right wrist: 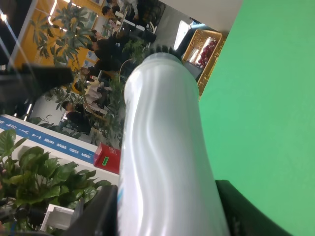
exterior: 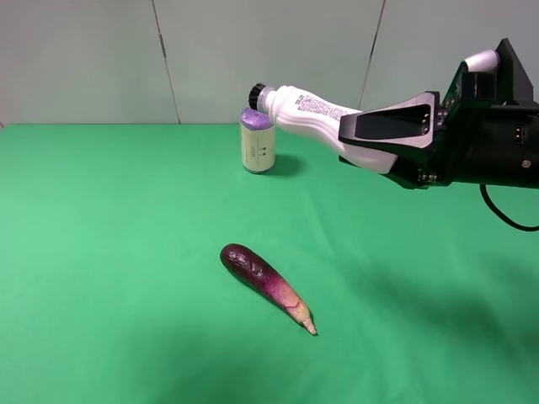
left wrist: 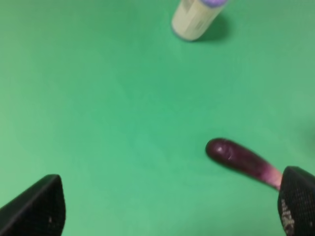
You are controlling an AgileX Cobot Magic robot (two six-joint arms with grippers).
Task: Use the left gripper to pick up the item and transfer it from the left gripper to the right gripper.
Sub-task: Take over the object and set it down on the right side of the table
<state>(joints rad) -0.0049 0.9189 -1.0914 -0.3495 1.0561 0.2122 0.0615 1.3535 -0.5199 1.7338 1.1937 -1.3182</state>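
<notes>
Green tablecloth (exterior: 118, 278) is filling the high view edge to edge below the wall line. Pale grey wall (exterior: 76, 59) is standing behind it at 12 o'clock, with thin dark seams (exterior: 166, 63) splitting it into panels. Light is landing brighter on the tablecloth toward 9 o'clock, and soft shadow is pooling around 4 to 5 o'clock. Right wrist view is catching the room past the tablecloth edge: leafy plants (right wrist: 29, 182), a group of people (right wrist: 106, 46), a yellow wall (right wrist: 34, 34) behind them, a blue banner (right wrist: 49, 140) with white lettering, a red box (right wrist: 107, 157). Lettering is coming out too small to read.
</notes>
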